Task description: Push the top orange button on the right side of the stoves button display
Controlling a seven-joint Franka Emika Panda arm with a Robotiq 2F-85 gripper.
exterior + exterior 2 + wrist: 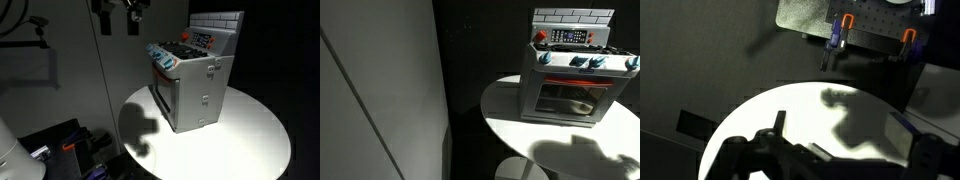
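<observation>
Jaws: state not readable; gripper [130,15] is a dark mass cut by the top edge, and the wrist view is too dim to say spread or pressed together. It hangs high, well apart from the stove [195,80], off to its side and not over it. Stove stands on a round white table [515,125]. The display [570,36] sits upright at the back of the stove top, just below the tiled wall [572,15]. Its buttons are specks here, and the top orange one on the right can be singled out. Judgement: approach not begun, press not yet made. Risks: buttons small and crowded, so a broad fingertip could land on a neighbour or two at once; a descent from above may clip the tiled wall or the knobs [575,62] along the front edge; the stove looks light, so a firm horizontal push could slide or tip it on the smooth table; hard light and deep shadow make depth hard to judge. Materials: stove a grey boxy plastic shell with a glazed door [568,97]; wall white, moulded in a brick pattern; display dark and flat; table matt white, bright under the lamp
</observation>
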